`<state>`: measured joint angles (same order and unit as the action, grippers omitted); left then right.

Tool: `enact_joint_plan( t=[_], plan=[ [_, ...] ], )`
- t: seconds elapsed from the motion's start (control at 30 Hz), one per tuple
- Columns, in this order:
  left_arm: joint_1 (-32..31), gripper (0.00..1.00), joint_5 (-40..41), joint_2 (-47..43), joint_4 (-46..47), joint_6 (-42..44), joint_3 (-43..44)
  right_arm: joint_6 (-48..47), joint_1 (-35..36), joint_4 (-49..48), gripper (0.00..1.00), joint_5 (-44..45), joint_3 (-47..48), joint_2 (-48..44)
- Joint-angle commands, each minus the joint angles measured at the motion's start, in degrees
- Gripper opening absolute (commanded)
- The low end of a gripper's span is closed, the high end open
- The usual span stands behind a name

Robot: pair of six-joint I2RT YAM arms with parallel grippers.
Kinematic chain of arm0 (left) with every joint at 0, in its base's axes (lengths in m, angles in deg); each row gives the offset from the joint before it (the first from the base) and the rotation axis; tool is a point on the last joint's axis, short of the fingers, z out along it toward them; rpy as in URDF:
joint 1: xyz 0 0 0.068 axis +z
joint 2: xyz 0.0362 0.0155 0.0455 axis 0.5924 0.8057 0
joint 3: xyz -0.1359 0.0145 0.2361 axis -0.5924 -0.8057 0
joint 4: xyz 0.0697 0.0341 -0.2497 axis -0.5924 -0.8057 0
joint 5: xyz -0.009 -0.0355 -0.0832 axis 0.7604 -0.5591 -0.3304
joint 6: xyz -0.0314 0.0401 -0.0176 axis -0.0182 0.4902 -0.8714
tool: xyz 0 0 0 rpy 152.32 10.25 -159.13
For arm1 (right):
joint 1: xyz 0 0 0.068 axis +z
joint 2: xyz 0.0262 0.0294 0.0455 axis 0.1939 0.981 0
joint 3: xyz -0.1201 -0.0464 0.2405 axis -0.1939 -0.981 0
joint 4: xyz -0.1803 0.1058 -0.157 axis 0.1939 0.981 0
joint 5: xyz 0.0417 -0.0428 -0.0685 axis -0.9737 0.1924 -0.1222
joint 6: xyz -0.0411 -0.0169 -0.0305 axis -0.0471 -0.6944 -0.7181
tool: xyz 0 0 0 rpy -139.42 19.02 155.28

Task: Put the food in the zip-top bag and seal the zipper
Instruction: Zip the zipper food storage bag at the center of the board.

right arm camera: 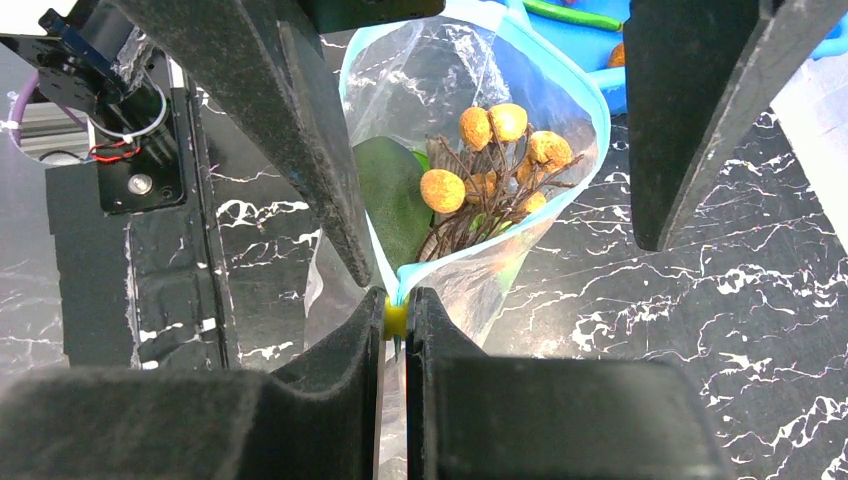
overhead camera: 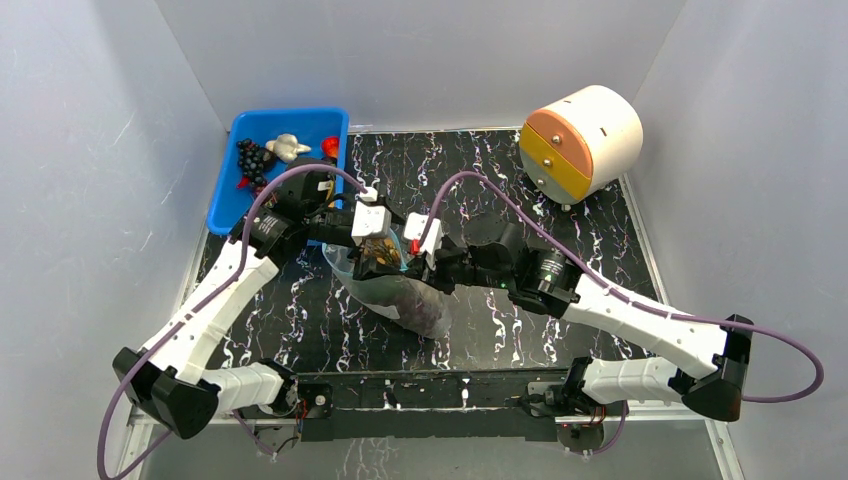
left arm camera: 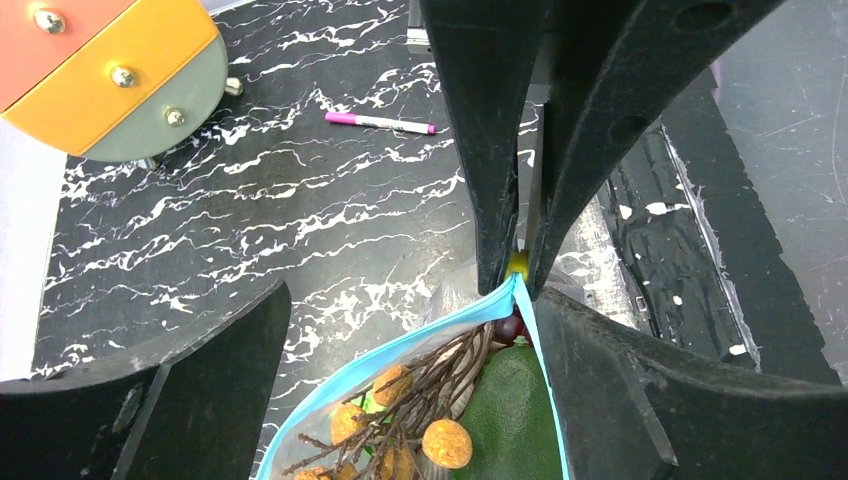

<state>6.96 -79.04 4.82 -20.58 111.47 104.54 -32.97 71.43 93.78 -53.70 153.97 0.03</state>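
The clear, crinkly bag (right arm camera: 440,60) sat in the middle of the black surface (overhead camera: 500,330), which had thin white lines like marble. Its mouth gaped in a rounded shape, and the thin teal zipper (left arm camera: 420,335) ran all round the edge.

Inside the bag lay small round orange-brown balls (right arm camera: 441,190) on thin brown twigs (right arm camera: 470,215), next to a rounded dark green avocado (right arm camera: 385,190).

The right tool (right arm camera: 396,305) had its two black fingers squeezed together on the little yellow slider (left arm camera: 517,265) at one end of the zipper. The left tool (left arm camera: 412,300) had its flat black fingers spread far apart, one on each side of the bag's mouth, and gripped nothing.

A dark, bumpy grape bunch (overhead camera: 252,160) lay in the hard blue bin (overhead camera: 222,200) at the far left corner. A fat round drum (overhead camera: 590,135) with an orange and yellow face stood far to the right. A thin pink pen (left arm camera: 380,122) lay on the surface.
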Motion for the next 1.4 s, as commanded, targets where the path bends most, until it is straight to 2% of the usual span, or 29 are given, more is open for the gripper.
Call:
enact_joint_plan(
  t=[0.0,0.07,0.13,0.17,0.2,0.4,0.53,0.57,0.67,0.7,0.77,0.87,1.0,1.13,1.37],
  plan=[
    [0.1,0.89,-3.92,1.98,-3.49,3.24,3.25,-0.95,0.12,-3.85,0.0,-1.97,4.99,-0.59],
    [0.14,0.84,-4.86,3.37,-4.56,4.69,3.29,-0.96,0.13,-3.48,0.0,-2.08,5.5,-0.61],
    [0.11,0.69,-4.88,4.67,-6.38,5.94,3.54,-1.04,0.12,-2.83,0.0,-2.04,5.84,-0.69],
    [0.1,0.58,-4.69,5.2,-7.75,7.38,3.88,-1.36,0.13,-2.3,0.0,-1.55,5.94,-0.8],
    [0.1,0.53,-4.49,5.42,-8.27,7.75,3.99,-1.5,0.13,-1.99,0.0,-1.11,5.94,-0.9],
    [0.1,0.41,-5.12,4.68,-9.63,8.77,3.98,-2.39,0.13,-1.75,0.0,1.45,5.64,-1.64],
    [0.11,0.05,-3.04,5.67,-11.05,9.36,4.15,-2.04,0.13,-4.81,0.0,1.67,3.45,-2.63],
    [0.1,0.0,-2.24,5.89,-11.36,9.43,4.2,-1.8,0.09,-5.74,0.0,1.57,2.62,-2.94],
    [0.1,0.0,-1.39,5.83,-10.96,8.8,4.54,0.04,0.13,-8.82,0.0,2.72,-0.36,-3.91],
    [0.11,0.0,-1.82,5.7,-10.77,8.75,4.68,1.02,0.13,-10.43,0.05,3.46,-1.79,-4.54],
    [0.1,0.0,-2.24,4.96,-9.14,7.59,4.43,3.22,0.13,-14.84,0.16,6.06,-5.89,-6.75],
    [0.13,0.0,-2.19,3.56,-6.13,5.43,3.27,6.94,0.13,-22.89,0.4,9.15,-12.65,-11.36],
    [0.1,0.0,-2.72,1.84,-2.49,2.65,1.46,11.59,0.0,-31.08,0.59,8.16,-19.95,-15.97],
    [0.15,0.0,-4.62,0.03,1.36,-0.06,-0.29,13.94,0.04,-35.85,0.65,6.18,-23.04,-15.8],
    [0.1,0.0,-8.28,-1.83,4.15,-2.29,-2.88,13.22,-0.1,-43.59,0.63,7.62,-26.4,-14.43]
  ],
)
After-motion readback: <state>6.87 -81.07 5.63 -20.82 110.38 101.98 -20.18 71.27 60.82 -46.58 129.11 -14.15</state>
